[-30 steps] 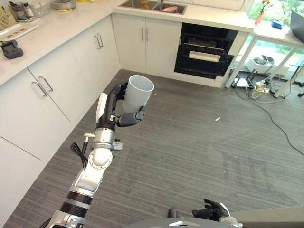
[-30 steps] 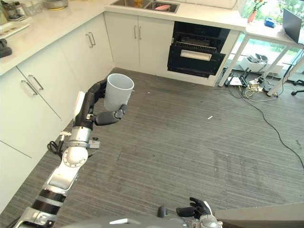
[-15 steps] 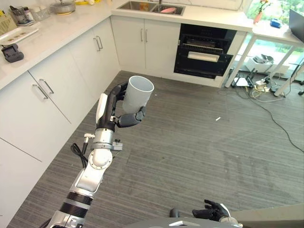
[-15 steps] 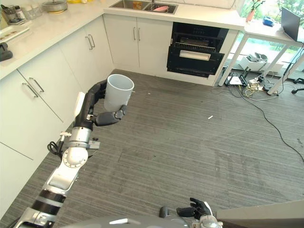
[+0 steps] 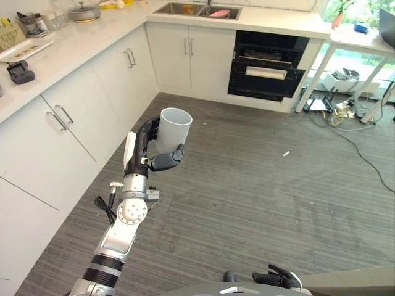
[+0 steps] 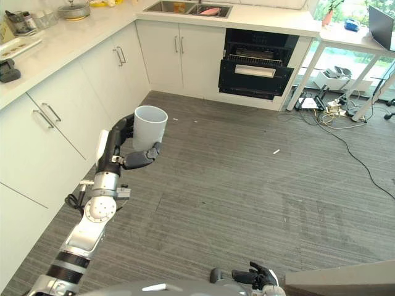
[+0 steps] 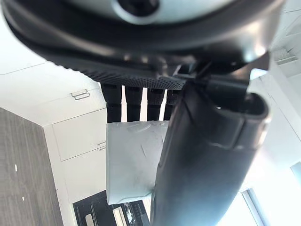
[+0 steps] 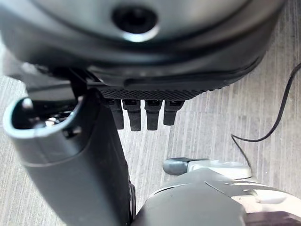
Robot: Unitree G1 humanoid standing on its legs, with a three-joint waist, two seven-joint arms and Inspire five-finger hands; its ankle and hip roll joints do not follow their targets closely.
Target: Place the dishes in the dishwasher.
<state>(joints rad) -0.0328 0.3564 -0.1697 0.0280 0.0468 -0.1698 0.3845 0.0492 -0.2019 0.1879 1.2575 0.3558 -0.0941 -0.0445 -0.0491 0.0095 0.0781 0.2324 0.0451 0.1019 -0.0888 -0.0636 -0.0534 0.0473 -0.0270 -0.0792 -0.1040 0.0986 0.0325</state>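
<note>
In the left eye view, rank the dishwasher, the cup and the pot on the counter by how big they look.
1. Dishwasher
2. Cup, held near the camera by the left hand, so it looks enlarged
3. Pot

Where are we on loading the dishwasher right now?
Done: the cup is picked up. In hand: the left robot hand grips it upright over the floor. Left: carrying it to the open dishwasher across the room and placing it inside. The right robot hand hangs low, empty, fingers relaxed.

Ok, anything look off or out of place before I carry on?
Mostly fine: the left hand holds the cup upright. A small white scrap lies on the floor, and cables sprawl beside the dishwasher.
</note>
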